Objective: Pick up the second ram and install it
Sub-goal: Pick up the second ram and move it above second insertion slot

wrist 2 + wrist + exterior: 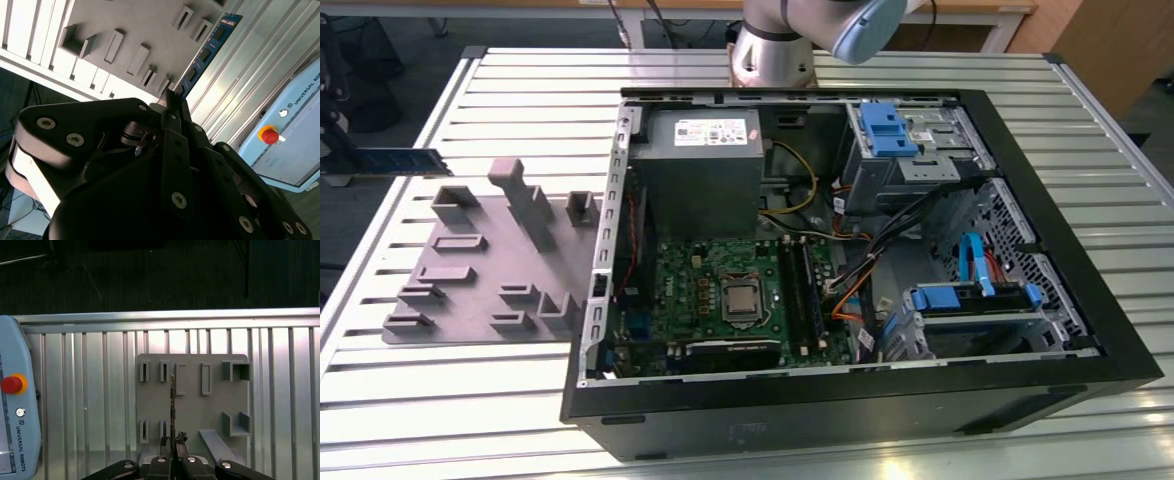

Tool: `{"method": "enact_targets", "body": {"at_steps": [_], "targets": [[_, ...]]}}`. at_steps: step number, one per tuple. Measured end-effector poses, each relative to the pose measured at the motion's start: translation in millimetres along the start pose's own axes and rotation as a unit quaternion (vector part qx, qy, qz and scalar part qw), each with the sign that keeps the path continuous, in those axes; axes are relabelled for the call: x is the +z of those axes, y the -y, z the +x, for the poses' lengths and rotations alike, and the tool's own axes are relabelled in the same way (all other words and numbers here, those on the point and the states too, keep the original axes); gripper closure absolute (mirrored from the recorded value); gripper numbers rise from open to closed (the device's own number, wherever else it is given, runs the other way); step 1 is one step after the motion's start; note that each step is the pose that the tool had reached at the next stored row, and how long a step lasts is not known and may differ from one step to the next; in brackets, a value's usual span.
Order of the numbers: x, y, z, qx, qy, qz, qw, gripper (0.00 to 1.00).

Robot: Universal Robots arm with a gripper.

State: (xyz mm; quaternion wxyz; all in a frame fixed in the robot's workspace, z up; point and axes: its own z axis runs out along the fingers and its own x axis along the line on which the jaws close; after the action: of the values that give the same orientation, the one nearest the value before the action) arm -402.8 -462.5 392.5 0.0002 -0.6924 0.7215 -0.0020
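My gripper (172,107) is shut on one end of the second ram (207,50), a thin blue stick with black chips that juts straight out from the fingers. In the first wrist view the second ram (172,405) shows edge-on above the gray tray (195,405), rising from the gripper (172,442). In the exterior view the second ram (400,162) hangs level at that view's far left, held by the gripper (339,165), up over the table and beyond the tray (480,260), well away from the motherboard (720,290).
The open black computer case (854,400) lies on the slatted metal table (480,400), with the power supply (700,165), blue drive bays (901,130) and cables inside. A teach pendant with a red button (12,385) lies on the table near the tray.
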Motion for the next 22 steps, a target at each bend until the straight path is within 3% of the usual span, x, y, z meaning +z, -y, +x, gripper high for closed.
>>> {"method": "enact_targets", "body": {"at_steps": [22], "targets": [[0.1, 8.6, -0.3, 0.0, 0.0, 0.0, 1.0, 0.86]]}}
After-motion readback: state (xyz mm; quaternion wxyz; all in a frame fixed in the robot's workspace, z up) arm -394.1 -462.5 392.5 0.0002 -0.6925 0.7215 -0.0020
